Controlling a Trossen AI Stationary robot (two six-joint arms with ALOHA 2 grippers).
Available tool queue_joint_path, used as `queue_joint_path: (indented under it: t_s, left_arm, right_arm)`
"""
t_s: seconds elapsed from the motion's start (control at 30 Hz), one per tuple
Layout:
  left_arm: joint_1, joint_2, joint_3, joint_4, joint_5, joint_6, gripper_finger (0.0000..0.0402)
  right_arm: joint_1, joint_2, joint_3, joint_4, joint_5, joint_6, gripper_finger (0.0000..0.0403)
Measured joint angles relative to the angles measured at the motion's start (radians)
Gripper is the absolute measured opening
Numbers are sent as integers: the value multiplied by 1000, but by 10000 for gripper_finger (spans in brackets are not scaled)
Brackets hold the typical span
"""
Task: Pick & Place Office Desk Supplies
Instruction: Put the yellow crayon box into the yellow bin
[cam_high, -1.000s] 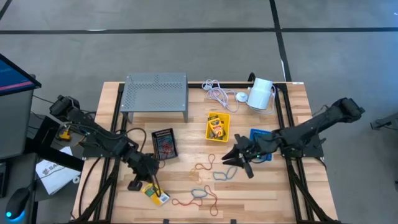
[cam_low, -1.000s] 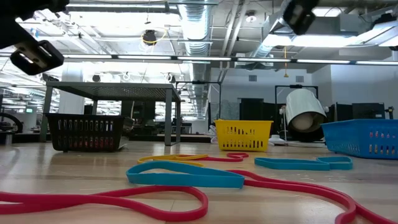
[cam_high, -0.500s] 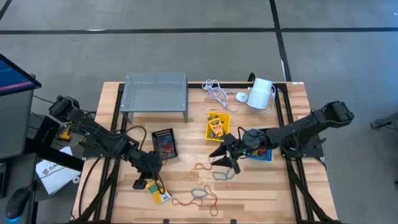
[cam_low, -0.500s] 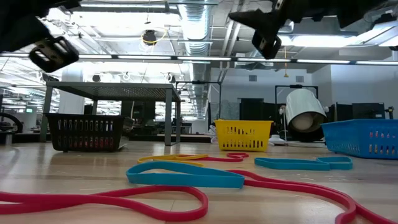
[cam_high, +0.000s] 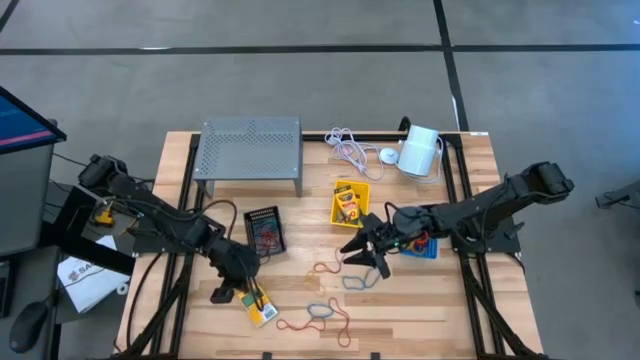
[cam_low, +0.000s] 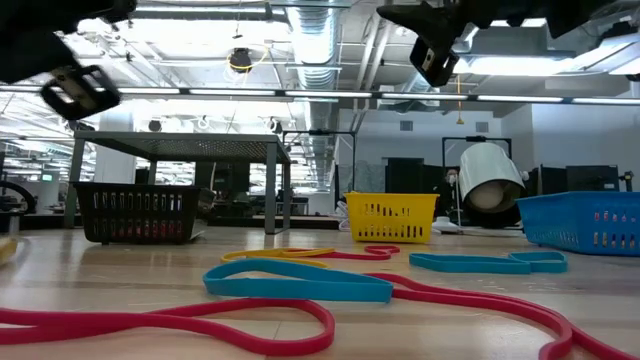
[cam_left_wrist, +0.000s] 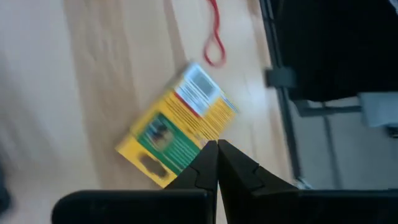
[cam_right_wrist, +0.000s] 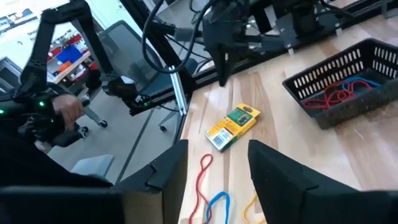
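Note:
A yellow-green crayon box (cam_high: 263, 308) lies flat near the table's front left, also in the left wrist view (cam_left_wrist: 177, 134). My left gripper (cam_high: 247, 292) is shut, its tips in the air above the box. My right gripper (cam_high: 362, 250) hangs open above the table's middle, high in the low view (cam_low: 435, 45), over orange and red rubber bands (cam_high: 328, 268) and a blue one (cam_high: 360, 281). More bands (cam_high: 322, 316) lie near the front edge. The black bin (cam_high: 265, 230) holds bands, the yellow bin (cam_high: 350, 203) holds crayon boxes, and the blue bin (cam_high: 418, 216) is half hidden by the right arm. My left gripper has its shut fingertips (cam_left_wrist: 216, 155) above the crayon box, clear of it. The fingers slant down at it from the table's left. The box lies flat on the table, askew to the table's edges.
A grey perforated stand (cam_high: 250, 150) is at the back left. A white cable (cam_high: 350, 148) and white cylinder (cam_high: 420, 152) sit at the back right. The right wrist view shows a person's hand (cam_right_wrist: 65, 107) beyond the table's front edge.
My right gripper has moved toward the table's left and a little down, from beside the blue bin to over the orange and blue bands. The crayon box has turned on the table and slid slightly right as my shut left gripper swung above it.

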Motion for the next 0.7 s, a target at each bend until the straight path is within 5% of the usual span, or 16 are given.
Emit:
queue_joint_path:
  t_s: [0.3, 0.7]
  left_arm:
    - [19, 85, 1, -76, 35, -280, 14]
    - [109, 181, 1, -84, 20, -328, 126]
  right_arm:
    - [13, 0, 0, -3, -6, -18, 160]
    - [88, 0, 0, -28, -30, -91, 159]
